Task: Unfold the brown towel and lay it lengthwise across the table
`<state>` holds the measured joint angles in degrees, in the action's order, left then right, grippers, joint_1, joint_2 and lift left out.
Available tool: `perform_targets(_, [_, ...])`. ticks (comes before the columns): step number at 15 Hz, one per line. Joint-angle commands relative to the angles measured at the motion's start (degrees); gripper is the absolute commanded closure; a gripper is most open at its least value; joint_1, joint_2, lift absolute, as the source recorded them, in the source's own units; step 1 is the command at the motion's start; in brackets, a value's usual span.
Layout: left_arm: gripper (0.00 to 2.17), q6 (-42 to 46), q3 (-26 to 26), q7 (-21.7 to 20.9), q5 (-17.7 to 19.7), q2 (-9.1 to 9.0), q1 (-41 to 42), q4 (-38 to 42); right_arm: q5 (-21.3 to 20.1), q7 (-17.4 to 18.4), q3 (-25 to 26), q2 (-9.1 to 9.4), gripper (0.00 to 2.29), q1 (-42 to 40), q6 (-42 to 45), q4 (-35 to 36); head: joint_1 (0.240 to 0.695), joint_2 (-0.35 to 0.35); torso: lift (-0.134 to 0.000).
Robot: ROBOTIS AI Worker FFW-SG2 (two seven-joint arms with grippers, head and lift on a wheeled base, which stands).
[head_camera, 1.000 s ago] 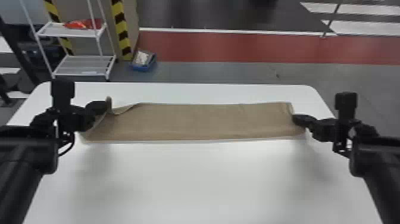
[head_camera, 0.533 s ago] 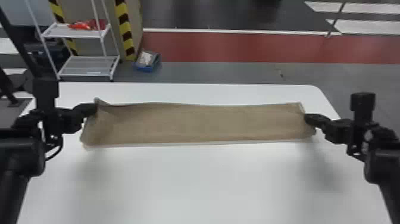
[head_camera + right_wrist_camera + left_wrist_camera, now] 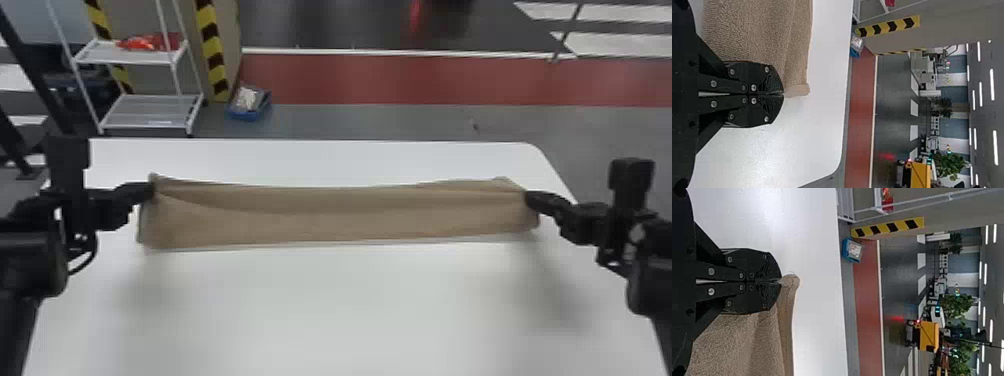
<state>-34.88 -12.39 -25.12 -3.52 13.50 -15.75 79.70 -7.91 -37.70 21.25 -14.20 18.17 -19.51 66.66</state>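
The towel stretches between the two grippers as a long strip across the white tabletop. The left gripper has its jaws closed on the towel's left end, near the far corner; the right gripper has its jaws pinched together on the right end. Shallow folds run in from both grips. Beyond the towel's left end stands a white rack holding something red; beyond the towel, too, are a blue bin and a red floor band.
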Motion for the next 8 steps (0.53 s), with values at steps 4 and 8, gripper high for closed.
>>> perform_targets(4, [1.6,-1.47,1.58,1.04,-1.4,-0.05,-0.16,-0.69,0.0,0.0,-1.03,-0.04,1.29,-0.5,0.21,0.14,0.695,-0.034,-0.121])
perform_targets(8, [1.61,-0.24,1.14,1.21,-0.87,-0.14,0.02,-0.69,0.09,1.05,-0.59,0.13,1.29,0.02,1.79,0.14,0.695,-0.034,-0.121])
